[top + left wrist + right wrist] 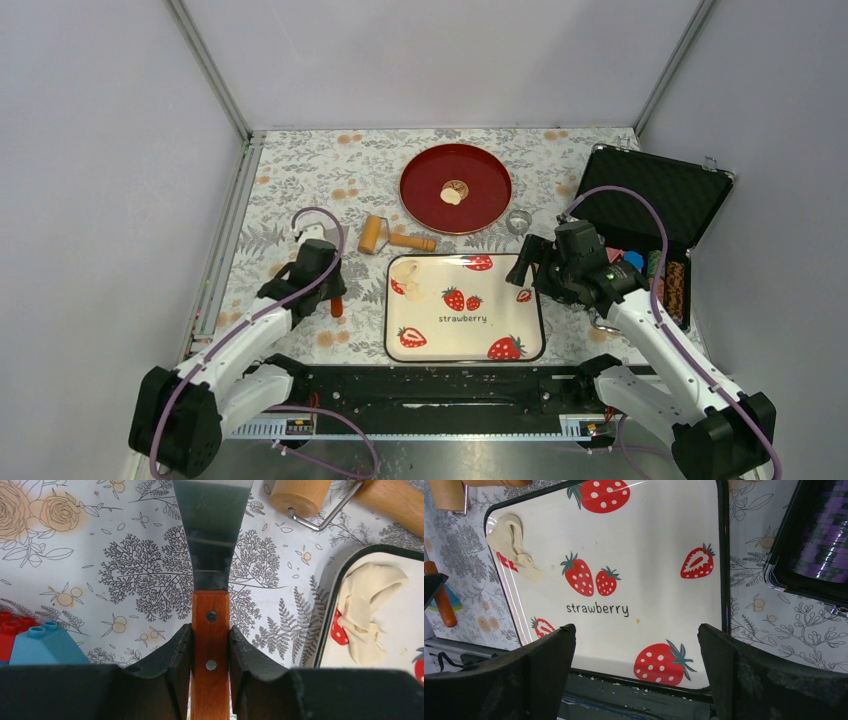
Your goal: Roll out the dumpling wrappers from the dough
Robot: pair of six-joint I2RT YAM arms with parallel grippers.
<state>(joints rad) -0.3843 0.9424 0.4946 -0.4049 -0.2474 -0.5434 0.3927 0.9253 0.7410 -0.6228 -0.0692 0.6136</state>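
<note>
Reddish-brown wood is what the left hand pinches: the riveted handle of a scraper, both fingers pressed against its sides. The steel blade points out over the flowered bench, short of the roller. That arm reaches forward, its hand low at the tray's left side, and toy blocks lie just beside it.

The dough lies as a ragged, folded patch in the far-left corner of the strawberry tray. One dumpling wrapper rests on the red plate beyond, and the ring cutter sits near the plate's right edge.

I judge the step in hand to be putting the scraper down on the bench. The next move calls for opening the left fingers and leaving the scraper on the bench left of the tray.

The right hand hovers at the tray's right edge, fingers spread wide and holding nothing, with its arm bent beside the open case.
</note>
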